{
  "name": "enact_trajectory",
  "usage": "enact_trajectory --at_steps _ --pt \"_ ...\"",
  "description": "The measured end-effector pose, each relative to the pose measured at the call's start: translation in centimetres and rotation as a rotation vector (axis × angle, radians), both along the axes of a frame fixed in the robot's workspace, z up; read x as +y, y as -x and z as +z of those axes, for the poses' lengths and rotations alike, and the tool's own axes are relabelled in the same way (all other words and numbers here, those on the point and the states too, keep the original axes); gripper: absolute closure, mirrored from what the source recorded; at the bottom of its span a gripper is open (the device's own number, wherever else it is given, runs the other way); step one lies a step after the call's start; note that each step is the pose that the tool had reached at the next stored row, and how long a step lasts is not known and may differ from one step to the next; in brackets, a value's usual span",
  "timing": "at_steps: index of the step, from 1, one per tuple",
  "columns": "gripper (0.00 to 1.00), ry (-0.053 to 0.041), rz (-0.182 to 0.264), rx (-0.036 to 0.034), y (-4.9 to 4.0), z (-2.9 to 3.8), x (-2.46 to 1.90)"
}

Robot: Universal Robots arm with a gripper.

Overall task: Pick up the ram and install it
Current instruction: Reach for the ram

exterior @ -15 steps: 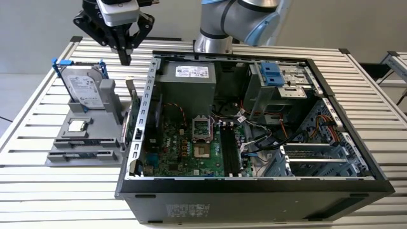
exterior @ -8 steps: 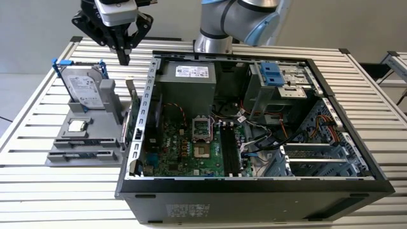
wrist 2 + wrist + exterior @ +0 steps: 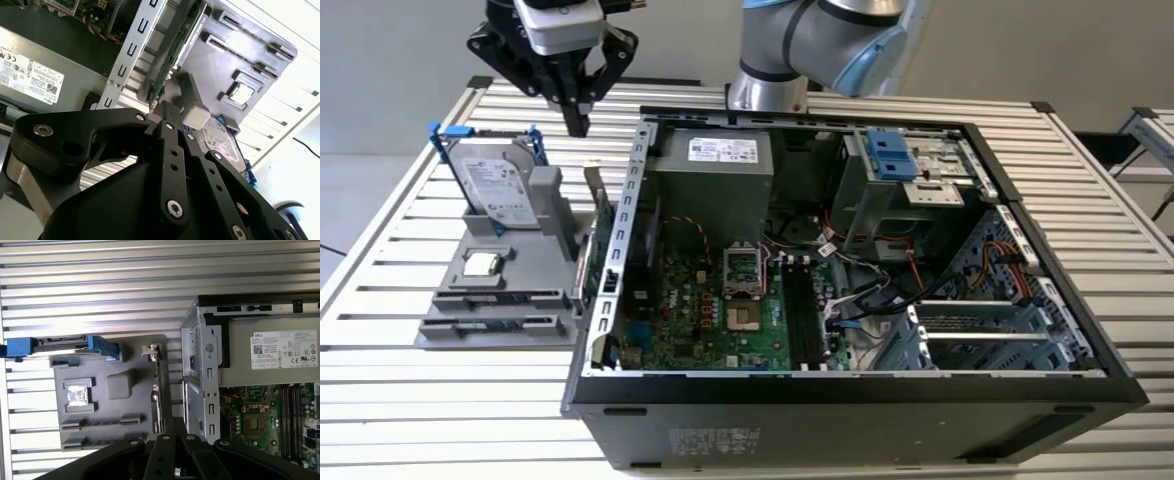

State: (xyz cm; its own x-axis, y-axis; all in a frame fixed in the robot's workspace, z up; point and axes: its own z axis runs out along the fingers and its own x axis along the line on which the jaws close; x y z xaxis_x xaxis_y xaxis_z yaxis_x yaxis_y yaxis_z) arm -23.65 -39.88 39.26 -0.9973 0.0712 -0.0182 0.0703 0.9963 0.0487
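Exterior view: I see the black, link-jointed hand (image 3: 576,122) hanging point-down over the rear of a grey moulded fixture (image 3: 520,262). It is at the exterior view's left of the open computer case (image 3: 854,400).
Hand: clenched, two slim fingers pressed tip to tip with nothing between them. In both wrist views the tips sit near one end of the expansion card (image 3: 157,390) and a rounded grey block (image 3: 120,385).
Ram: I cannot pick the stick out for certain.
Holders: two long, narrow grey holders (image 3: 500,298) at the fixture's near edge each show a thin dark strip, edge-up. Their long axis runs across the exterior view from left to right. I cannot tell whether either strip is the ram.
Card: a green board with a bright metal bracket stands on edge between the fixture and the case wall.
Hard drive: a silver box in a blue plastic frame (image 3: 500,185) stands upright at the fixture's far end.
Chip: a small square processor (image 3: 483,263) with a shiny lid lies flat in a recess.
Case: black sheet-metal walls with the side panel off. Inside are a green motherboard (image 3: 707,310), a plain grey power supply (image 3: 720,170) and loose coloured cables.
Sockets: long black memory sockets (image 3: 801,310) run from the near side to the far side of the board. I cannot tell what they hold.
Table: ribbed aluminium slats (image 3: 1067,180), pale and matte, carry both the case and the fixture.
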Motion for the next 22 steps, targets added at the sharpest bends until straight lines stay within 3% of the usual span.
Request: enact_trajectory --at_steps 22 --pt "1.00 0.0000 0.000 0.0001 0.76 -0.02 0.00"
